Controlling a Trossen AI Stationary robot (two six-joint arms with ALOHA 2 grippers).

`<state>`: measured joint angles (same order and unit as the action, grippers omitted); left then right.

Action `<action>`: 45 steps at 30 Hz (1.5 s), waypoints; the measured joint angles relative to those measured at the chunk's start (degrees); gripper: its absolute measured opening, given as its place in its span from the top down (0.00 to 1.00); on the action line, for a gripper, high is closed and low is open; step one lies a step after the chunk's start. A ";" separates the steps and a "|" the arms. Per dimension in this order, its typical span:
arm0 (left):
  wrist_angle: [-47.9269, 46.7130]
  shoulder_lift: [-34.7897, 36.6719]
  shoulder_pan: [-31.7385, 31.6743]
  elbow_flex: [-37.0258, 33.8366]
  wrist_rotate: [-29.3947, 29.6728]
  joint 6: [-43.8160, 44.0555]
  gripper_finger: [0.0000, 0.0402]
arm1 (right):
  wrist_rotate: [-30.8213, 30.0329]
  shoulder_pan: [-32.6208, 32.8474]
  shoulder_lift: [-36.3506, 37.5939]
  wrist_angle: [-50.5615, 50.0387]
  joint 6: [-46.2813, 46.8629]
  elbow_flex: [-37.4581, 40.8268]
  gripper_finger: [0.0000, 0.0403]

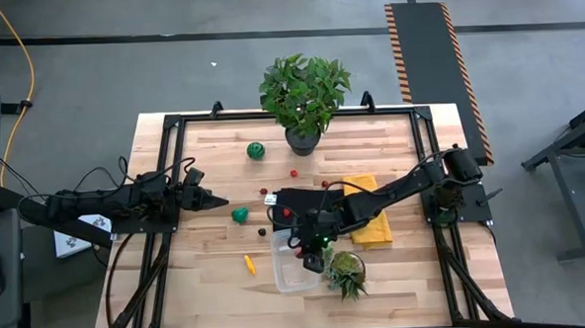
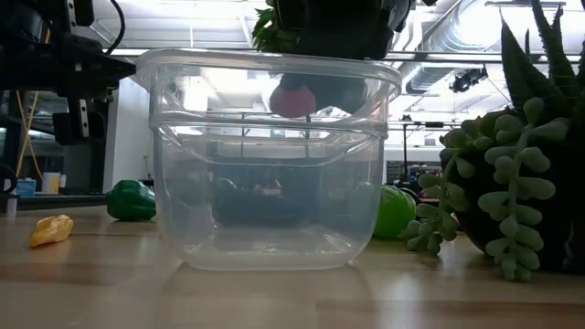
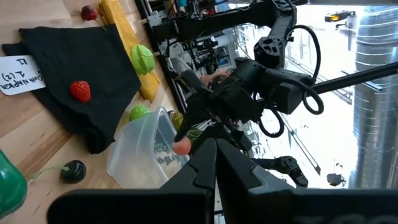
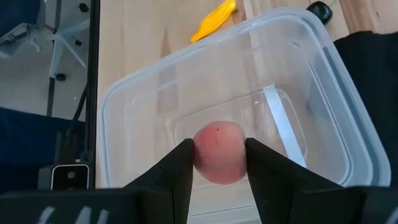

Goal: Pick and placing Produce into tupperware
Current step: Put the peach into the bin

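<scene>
Pink-red round produce [image 4: 218,152] is gripped between the right gripper [image 4: 219,163] fingers, held above the clear tupperware [image 4: 155,106], low and centre in the high view. At that frame's left, the left gripper [image 1: 213,199] is kept closed and empty over the wooden counter [image 1: 208,276].

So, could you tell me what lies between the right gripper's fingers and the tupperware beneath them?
A pink round fruit, clamped in the right gripper above the empty tupperware; the right wrist view shows it.
</scene>
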<state>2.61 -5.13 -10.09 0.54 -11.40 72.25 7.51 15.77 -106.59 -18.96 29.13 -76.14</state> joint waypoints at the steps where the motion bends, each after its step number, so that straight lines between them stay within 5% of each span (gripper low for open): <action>1: 0.00 0.00 0.00 0.01 0.01 0.00 1.00 | 0.00 0.00 0.00 0.00 -0.58 0.00 0.69; 9: 0.02 0.00 0.00 0.01 0.01 0.00 1.00 | -0.57 -0.04 -0.08 -3.26 -3.27 -2.31 0.69; 30: 0.04 0.00 0.00 0.00 -0.15 0.00 1.00 | -1.57 -1.27 -15.66 -31.94 -18.57 -31.16 0.69; 45: 0.03 0.00 0.00 0.01 -0.20 -0.71 1.00 | -2.06 -0.24 -17.42 -34.13 -19.16 -32.09 0.69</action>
<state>2.64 -5.13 -10.09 0.55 -11.59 71.54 5.44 15.53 -124.01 -53.09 9.97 -108.22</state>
